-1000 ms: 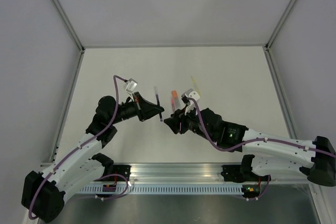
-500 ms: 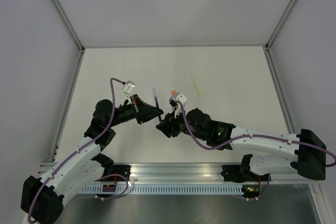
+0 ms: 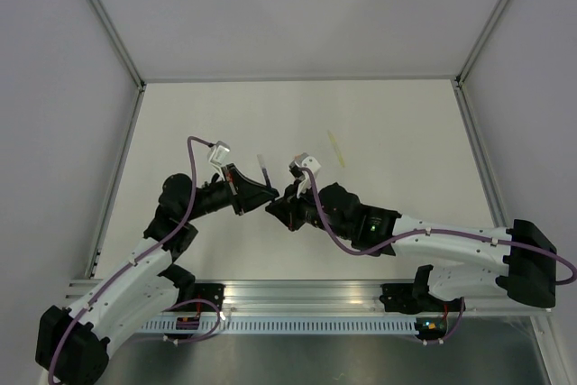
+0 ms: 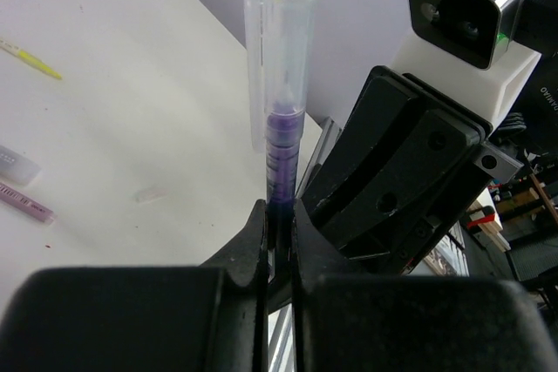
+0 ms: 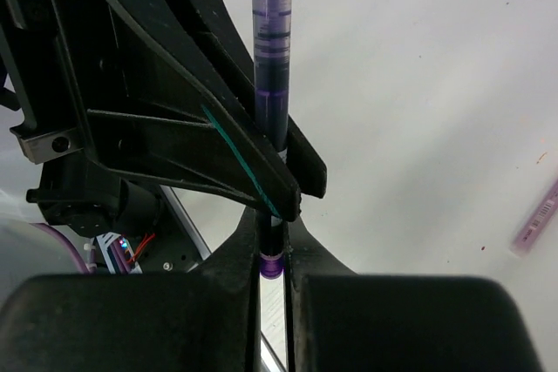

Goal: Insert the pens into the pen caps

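A dark purple pen stands upright with a clear pen cap over its tip. My left gripper is shut on its barrel. Seen from the right wrist, the same pen runs down between the left gripper's fingers, and my right gripper is shut on its purple lower end. From above, the pen rises where the left gripper and right gripper meet tip to tip. A pale yellow pen lies on the table behind them.
On the table lie the yellow pen, a lilac pen, a whitish piece and a small clear cap. A lilac pen shows at the right wrist view's right edge. Frame posts and grey walls bound the table.
My right gripper has moved left to meet the left gripper and closed on the pen's lower end. The left gripper has stayed shut on the pen and shifted slightly.
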`<state>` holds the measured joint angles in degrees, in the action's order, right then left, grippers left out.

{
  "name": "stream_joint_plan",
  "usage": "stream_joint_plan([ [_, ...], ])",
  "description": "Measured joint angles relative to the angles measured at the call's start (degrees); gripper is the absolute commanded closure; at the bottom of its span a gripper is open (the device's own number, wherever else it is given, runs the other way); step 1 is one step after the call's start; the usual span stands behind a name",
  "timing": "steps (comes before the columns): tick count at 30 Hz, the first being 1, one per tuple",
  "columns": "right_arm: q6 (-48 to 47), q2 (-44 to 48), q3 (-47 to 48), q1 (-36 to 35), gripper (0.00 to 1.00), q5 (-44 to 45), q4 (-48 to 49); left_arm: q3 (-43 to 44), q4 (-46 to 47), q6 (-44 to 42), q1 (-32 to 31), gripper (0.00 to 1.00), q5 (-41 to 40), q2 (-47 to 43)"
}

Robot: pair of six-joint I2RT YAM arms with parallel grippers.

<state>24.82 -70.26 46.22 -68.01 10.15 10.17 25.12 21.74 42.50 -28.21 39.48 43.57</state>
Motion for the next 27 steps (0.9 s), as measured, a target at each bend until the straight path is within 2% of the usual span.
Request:
stream_joint_plan([
  [1,0.4,0.0,0.1,0.0,1.0,0.0,0.0,0.0,0.1,0.0,0.1,0.88,-0.1,-0.1],
  [5,0.6,0.0,0.2,0.0,1.0,0.0,-0.1,0.0,0.1,0.1,0.1,0.69,-0.2,-0.4],
  [8,0.6,0.0,0.2,0.0,1.0,0.0,-0.3,0.0,-0.2,0.1,0.1,0.61,-0.1,-0.5],
  [10,0.6,0.0,0.2,0.1,1.0,0.0,-0.3,0.4,-0.7,0.1,0.1,0.57,-0.2,-0.5],
  [15,0.6,0.0,0.2,0.1,1.0,-0.1,-0.3,2.2,-1.9,0.1,0.1,0.57,-0.7,-0.3],
  [18,0.6,0.0,0.2,0.1,1.0,-0.4,-0.3,3.2,-1.9,0.1,0.1,0.62,-1.4,0.3],
  [21,0.6,0.0,0.2,0.1,1.0,-0.7,-0.3,3.5,-2.1,0.2,0.1,0.81,-1.9,1.2],
  [22,0.6,0.0,0.2,0.1,1.0,-0.8,-0.3,3.5,-2.3,0.2,0.1,0.93,-2.0,1.4],
  [23,0.7,0.0,0.2,0.1,0.98,-0.9,-0.3,3.5,-2.5,0.2,0.1,0.97,-2.2,1.6],
  [27,1.0,0.0,0.2,0.2,0.75,-1.0,-0.5,3.5,-2.7,0.0,0.1,0.98,-2.4,1.5],
])
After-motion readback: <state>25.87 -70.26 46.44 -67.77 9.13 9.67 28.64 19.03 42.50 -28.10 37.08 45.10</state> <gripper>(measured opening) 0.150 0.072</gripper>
